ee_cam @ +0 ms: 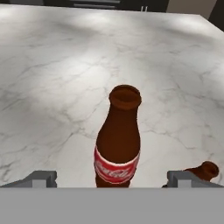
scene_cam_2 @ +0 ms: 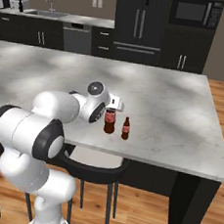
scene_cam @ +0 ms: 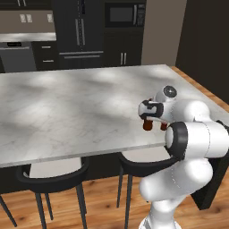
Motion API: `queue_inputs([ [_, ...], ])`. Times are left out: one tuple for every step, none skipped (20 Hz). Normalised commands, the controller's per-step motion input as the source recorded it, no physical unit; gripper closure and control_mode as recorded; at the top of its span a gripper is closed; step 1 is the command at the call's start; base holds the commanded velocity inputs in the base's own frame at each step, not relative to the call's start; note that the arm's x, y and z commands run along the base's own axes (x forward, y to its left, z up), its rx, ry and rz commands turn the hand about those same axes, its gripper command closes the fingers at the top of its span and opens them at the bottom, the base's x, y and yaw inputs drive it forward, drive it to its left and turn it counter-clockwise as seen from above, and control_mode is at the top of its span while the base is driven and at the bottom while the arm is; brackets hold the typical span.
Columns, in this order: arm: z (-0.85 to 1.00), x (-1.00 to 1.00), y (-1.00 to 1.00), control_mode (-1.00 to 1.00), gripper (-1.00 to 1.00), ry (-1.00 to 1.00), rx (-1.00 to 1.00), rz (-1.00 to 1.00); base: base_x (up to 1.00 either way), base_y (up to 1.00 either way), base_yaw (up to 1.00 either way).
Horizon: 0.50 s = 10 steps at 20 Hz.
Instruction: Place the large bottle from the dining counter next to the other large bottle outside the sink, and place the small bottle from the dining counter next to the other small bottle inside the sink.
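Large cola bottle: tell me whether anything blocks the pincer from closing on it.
Nothing visible does. The large cola bottle stands upright between the open pincer's fingertips, bare counter around it. The small bottle stands apart, beyond the right fingertip.

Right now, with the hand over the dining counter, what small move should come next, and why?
Probably ease the open gripper forward and down around the large cola bottle, then close. In the hand view the bottle stands upright between the fingertips, not yet gripped; the small bottle stands just beside it, so keep the approach straight.
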Motion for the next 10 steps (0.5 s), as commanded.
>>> queue_inputs([
  [-0.06,0.16,-0.1,-1.0,-1.0,0.0,0.0,0.0,0.0,0.0,0.0],
  [-0.06,0.15,-0.11,-1.0,-1.0,0.0,0.0,0.0,0.0,0.0,0.0],
  [-0.06,0.17,-0.1,-1.0,-1.0,0.0,0.0,0.0,0.0,0.0,0.0],
  [-0.06,0.15,-0.1,-1.0,-1.0,0.0,0.0,0.0,0.0,0.0,0.0],
  [-0.05,0.14,-0.11,-1.0,-1.0,0.0,0.0,0.0,0.0,0.0,0.0],
  [-0.06,0.14,-0.1,-1.0,-1.0,0.0,0.0,0.0,0.0,0.0,0.0],
  [-0.06,0.16,-0.11,-1.0,-1.0,0.0,0.0,0.0,0.0,0.0,0.0],
  [-0.06,0.16,-0.09,-1.0,-1.0,0.0,0.0,0.0,0.0,0.0,0.0],
  [-0.08,0.19,-0.09,-1.0,-1.0,0.0,0.0,0.0,0.0,0.0,0.0],
  [-0.07,0.19,-0.08,-1.0,-1.0,0.0,0.0,0.0,0.0,0.0,0.0],
])
